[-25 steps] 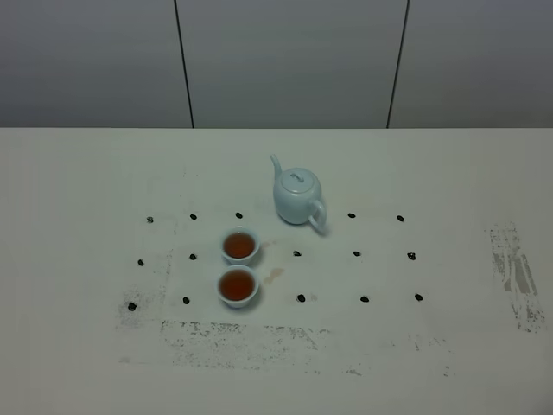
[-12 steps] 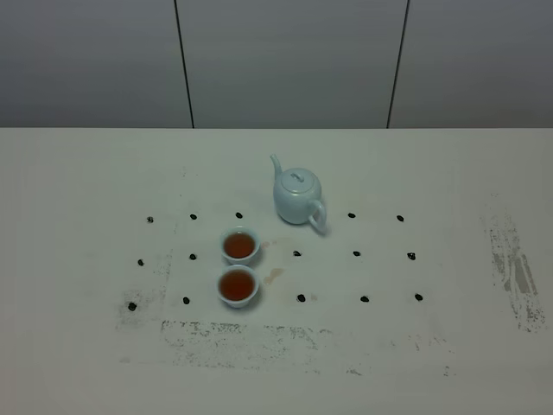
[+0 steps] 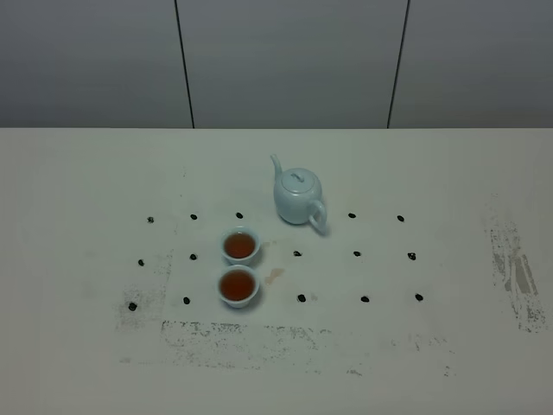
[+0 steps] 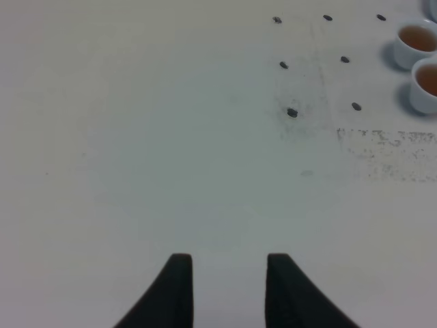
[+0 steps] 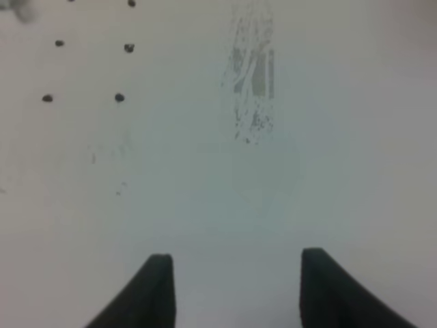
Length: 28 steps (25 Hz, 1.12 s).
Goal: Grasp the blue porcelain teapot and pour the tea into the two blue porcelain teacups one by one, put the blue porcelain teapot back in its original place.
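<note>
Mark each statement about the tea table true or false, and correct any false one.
1. Both teacups hold reddish-brown tea. True: the far teacup and the near teacup are each filled.
2. The teapot lies tipped on its side. False: it stands upright with its lid on.
3. An end effector grips the teapot's handle. False: neither arm shows in the high view, and nothing touches the teapot.
4. The two teacups stand on the side that the teapot's spout points to. True.
5. The right end effector holds a teacup. False: its jaws stand apart over the bare table, holding nothing.
</note>
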Each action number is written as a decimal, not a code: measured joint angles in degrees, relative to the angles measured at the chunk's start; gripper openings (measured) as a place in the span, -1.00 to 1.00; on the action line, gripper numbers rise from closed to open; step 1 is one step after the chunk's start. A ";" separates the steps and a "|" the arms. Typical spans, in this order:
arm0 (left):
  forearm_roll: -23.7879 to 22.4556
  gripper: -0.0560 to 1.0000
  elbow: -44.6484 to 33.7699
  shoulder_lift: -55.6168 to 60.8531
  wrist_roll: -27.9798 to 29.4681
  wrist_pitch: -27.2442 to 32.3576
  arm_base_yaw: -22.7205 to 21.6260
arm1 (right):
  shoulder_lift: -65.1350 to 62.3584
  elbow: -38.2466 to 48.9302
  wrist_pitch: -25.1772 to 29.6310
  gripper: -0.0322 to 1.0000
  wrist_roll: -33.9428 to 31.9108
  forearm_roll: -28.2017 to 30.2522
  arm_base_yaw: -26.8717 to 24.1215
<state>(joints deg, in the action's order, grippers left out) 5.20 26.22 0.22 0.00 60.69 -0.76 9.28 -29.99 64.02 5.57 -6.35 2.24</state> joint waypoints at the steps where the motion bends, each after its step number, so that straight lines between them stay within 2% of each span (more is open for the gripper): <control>1: 0.00 -0.34 0.00 0.00 0.00 0.00 0.00 | -0.98 0.00 0.00 -0.16 0.00 0.06 -0.46; 8: 0.00 -0.34 0.00 0.00 0.00 0.00 0.00 | -9.45 0.00 0.05 -0.15 0.00 0.10 -1.31; 28: 0.00 -0.34 0.00 0.00 0.00 0.00 0.00 | -9.70 0.11 0.05 -0.15 0.00 0.12 -1.29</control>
<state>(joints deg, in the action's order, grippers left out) 5.20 26.22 0.22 0.00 60.69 -0.76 -0.42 -29.87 64.07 5.57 -6.23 0.95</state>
